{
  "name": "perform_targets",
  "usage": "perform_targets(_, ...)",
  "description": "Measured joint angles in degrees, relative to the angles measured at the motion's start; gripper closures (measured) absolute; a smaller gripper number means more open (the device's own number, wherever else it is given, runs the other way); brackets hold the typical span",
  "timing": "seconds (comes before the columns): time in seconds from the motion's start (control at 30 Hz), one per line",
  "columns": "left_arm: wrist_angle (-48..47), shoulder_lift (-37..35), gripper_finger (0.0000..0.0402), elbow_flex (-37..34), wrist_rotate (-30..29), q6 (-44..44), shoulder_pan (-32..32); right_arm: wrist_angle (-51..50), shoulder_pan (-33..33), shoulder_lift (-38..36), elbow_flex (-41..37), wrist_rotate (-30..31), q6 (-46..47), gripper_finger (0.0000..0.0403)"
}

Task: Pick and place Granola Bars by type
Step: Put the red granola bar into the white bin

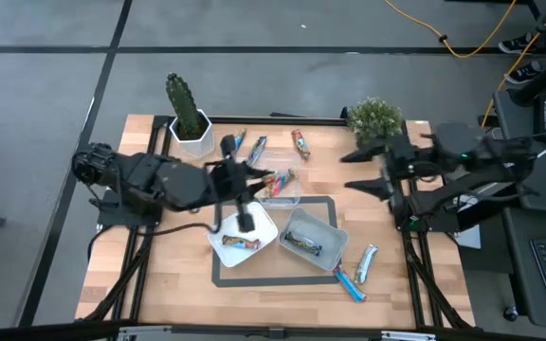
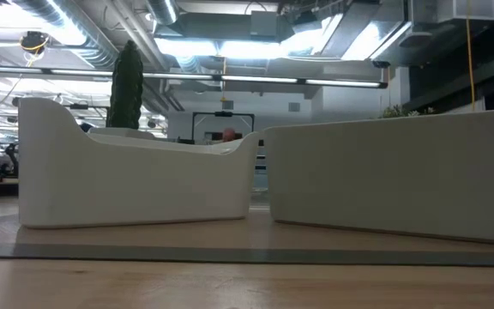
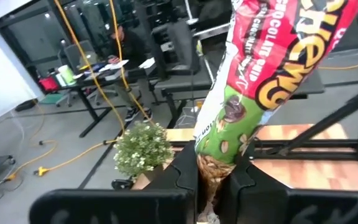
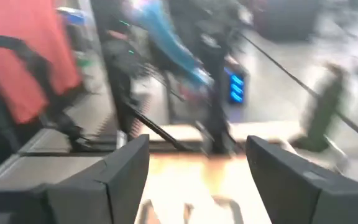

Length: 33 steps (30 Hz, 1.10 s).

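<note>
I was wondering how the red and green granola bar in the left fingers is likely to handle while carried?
The granola bar looks glossy, so it may be slippery. The left gripper pinches only its crimped end, so the rest may well swing. It seems light: it stands out unsupported from the fingers without sagging. The right gripper is open, off to the side.

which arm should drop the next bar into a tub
Left, probably. The left gripper is shut on a red-green granola bar just behind the white tub. The right gripper is open, empty, and off by the small bush.
</note>
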Motion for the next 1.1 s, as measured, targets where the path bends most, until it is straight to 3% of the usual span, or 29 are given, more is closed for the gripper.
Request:
perform_targets(0.17,-1.1,-0.8,0.0384,0.0,-0.5,-1.0,-2.3,-15.6,5.5,-2.5,0.0,13.5,10.6,0.0149)
perform_targets(0.37,-7.8,-0.7,0.0385,0.0,0.4,-7.7,-2.4,-25.7,8.6,0.2,0.0,21.4,17.7,0.0168)
perform_targets(0.67,-20.1,3.4,0.0385,0.0,19.3,-19.0,6.7,-31.5,7.4,4.3,0.0,22.5,17.6,0.0181)
perform_targets(0.9,-17.6,10.7,0.0385,0.0,26.3,-17.3,14.0,-39.4,2.9,5.2,-0.1,22.7,20.4,0.0181)
perform_targets(1.1,-13.9,14.8,0.0385,0.0,39.1,-13.4,17.2,-36.7,0.9,5.3,-2.6,24.1,21.1,0.0181)
